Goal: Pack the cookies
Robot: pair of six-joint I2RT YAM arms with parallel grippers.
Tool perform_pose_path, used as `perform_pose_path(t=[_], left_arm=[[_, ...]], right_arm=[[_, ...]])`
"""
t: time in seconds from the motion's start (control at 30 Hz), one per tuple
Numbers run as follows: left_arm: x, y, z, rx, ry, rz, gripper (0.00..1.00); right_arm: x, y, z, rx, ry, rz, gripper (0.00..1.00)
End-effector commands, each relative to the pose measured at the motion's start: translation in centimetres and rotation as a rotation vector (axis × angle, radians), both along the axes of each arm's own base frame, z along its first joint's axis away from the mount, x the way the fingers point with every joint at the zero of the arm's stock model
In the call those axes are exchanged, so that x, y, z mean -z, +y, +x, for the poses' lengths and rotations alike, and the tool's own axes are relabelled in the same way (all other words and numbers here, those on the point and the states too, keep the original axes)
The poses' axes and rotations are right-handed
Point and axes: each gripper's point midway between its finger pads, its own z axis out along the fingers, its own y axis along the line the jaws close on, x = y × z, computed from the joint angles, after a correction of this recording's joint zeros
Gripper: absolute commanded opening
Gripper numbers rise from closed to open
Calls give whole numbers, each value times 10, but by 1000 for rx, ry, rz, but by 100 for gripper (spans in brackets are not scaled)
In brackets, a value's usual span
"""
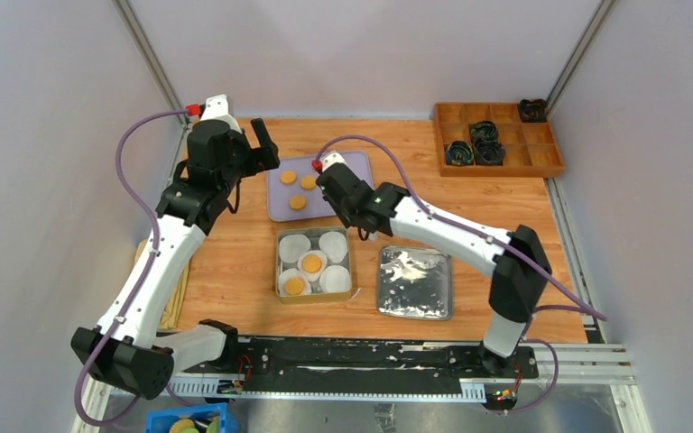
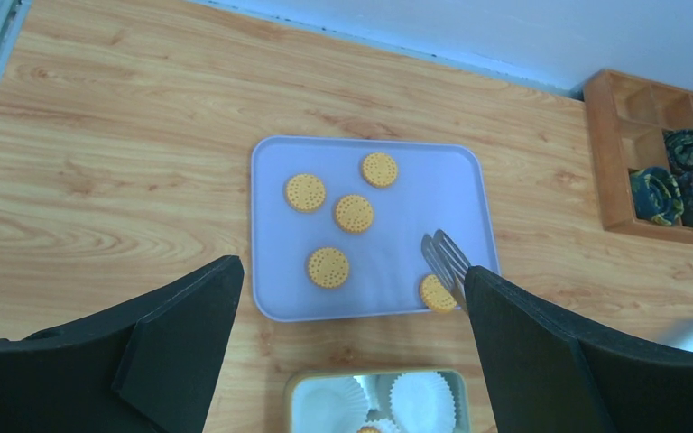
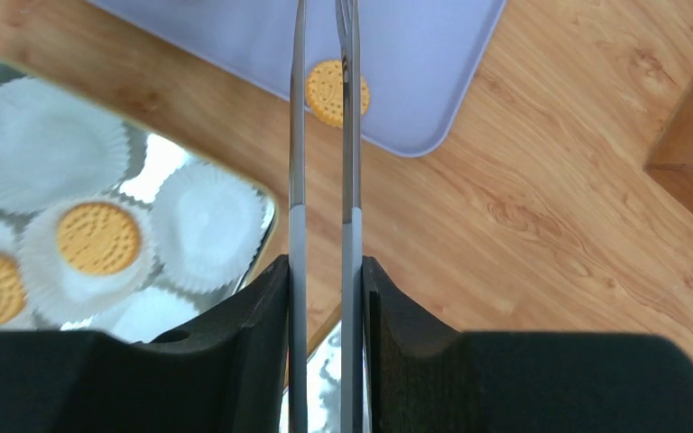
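Five cookies lie on a lavender tray (image 2: 415, 194): several near its left and middle (image 2: 305, 192) (image 2: 354, 213) (image 2: 328, 267) and one at the near right corner (image 2: 437, 293). My right gripper (image 3: 325, 266) is shut on metal tongs (image 3: 297, 135). The tong tips are open and stand at that corner cookie (image 3: 336, 92). Two more cookies (image 1: 311, 262) (image 1: 294, 285) sit in white paper liners in a tin (image 1: 280, 271). My left gripper (image 2: 352, 269) is open and empty, high over the tray's left side (image 1: 266, 149).
The tin's lid (image 1: 414, 281) lies right of the tin. A wooden compartment box (image 1: 496, 137) with dark items stands at the back right. A wooden board (image 1: 176, 289) lies at the left edge. White walls close in both sides.
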Motion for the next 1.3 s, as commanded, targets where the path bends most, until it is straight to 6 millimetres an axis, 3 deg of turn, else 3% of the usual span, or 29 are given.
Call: perform_pose_path(t=[0.0, 0.13, 0.37, 0.57, 0.8, 1.0, 1.27], left_arm=[[10, 1, 7, -1, 13, 20, 100], [14, 4, 10, -16, 22, 44, 100], [21, 2, 15, -12, 37, 50, 100], [22, -1, 18, -3, 40, 39, 100], [24, 1, 20, -12, 44, 48, 100], [26, 1, 20, -13, 48, 52, 100], [33, -3, 22, -1, 62, 42, 100]], right_arm=[[14, 18, 33, -18, 0, -5, 33], [33, 26, 46, -24, 16, -42, 37], [64, 19, 61, 8, 95, -42, 46], [79, 18, 73, 3, 132, -37, 50], [83, 36, 71, -44, 200, 33, 51], [79, 39, 66, -68, 209, 51, 52], [93, 48, 88, -43, 197, 26, 52]])
